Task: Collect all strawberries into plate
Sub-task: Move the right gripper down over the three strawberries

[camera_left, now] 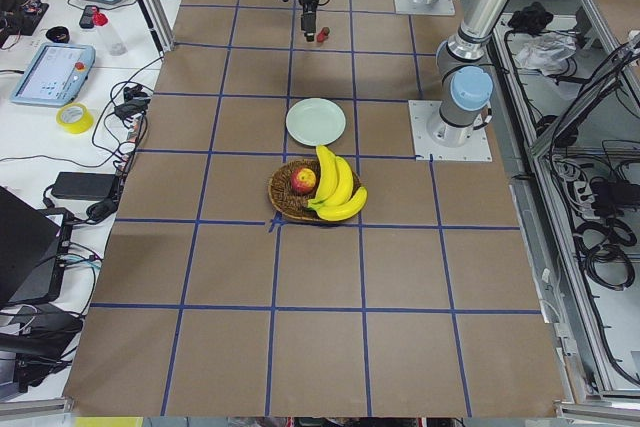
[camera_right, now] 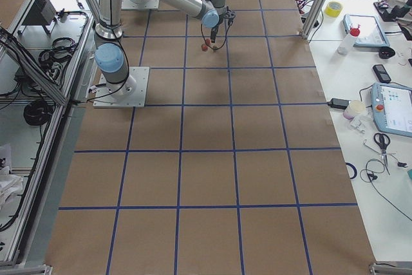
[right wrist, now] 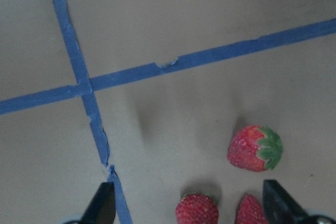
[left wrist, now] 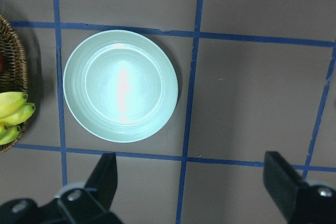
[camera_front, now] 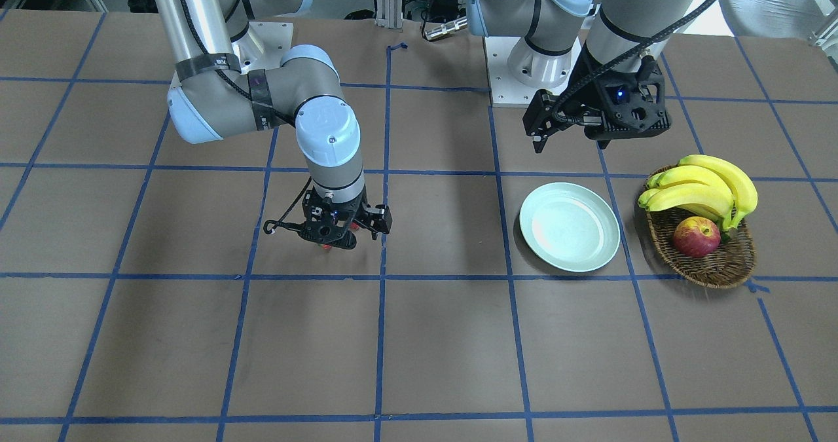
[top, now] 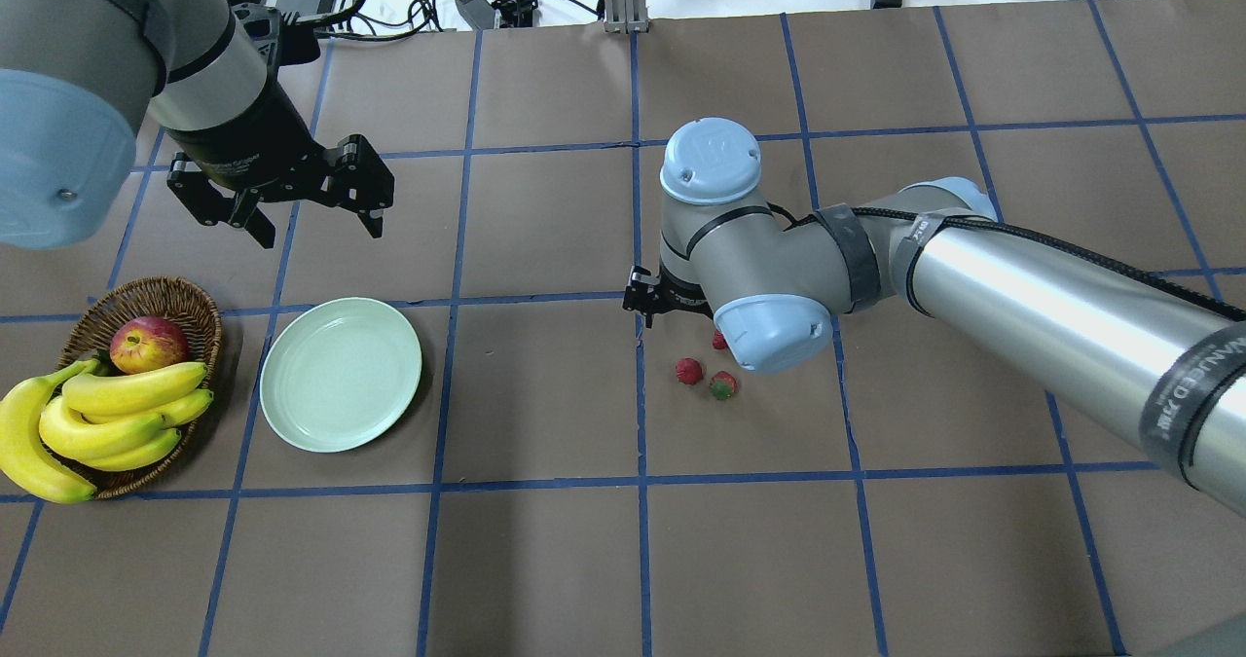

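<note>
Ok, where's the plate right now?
In the overhead view the plate sits empty on the left half of the table, just right of the wicker basket, with the open left gripper hovering beyond it.

A brown oval wicker basket (top: 201, 309) holds a bunch of yellow bananas (top: 117, 409) and a red-yellow apple (top: 148, 344), on a brown table (top: 545, 560) gridded with blue tape.

The desk (top: 545, 579) wears matt brown paper crossed by blue tape (top: 535, 487). The plate (top: 341, 375) is smooth, glossy, perhaps plastic; at its 9 o'clock the basket (top: 198, 309) is rough woven wicker. Strawberries (right wrist: 254, 148) look pitted, faintly shiny.
</note>
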Controlling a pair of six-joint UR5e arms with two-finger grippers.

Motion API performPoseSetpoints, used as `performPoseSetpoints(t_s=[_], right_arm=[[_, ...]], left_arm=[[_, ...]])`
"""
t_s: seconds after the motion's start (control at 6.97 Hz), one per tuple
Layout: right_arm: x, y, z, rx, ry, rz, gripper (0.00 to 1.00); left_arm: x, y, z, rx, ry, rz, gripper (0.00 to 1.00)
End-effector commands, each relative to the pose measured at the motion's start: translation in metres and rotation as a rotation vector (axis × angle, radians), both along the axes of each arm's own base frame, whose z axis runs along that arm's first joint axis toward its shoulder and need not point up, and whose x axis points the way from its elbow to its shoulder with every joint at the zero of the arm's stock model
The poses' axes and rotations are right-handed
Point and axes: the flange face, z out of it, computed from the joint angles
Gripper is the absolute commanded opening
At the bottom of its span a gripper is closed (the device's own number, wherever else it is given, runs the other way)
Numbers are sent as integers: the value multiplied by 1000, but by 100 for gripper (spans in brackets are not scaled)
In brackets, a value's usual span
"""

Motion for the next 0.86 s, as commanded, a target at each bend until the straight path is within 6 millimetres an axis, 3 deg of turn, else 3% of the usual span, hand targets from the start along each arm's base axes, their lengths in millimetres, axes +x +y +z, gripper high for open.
performPoseSetpoints(t_s=[0.0,0.72], right_arm=[[2,10,-16,28,9,8,93],[3,20,-24,63,-5,10,78]], left_arm=[[1,0,-1,3,-5,0,100],[0,1,-1,4,-7,-2,100]])
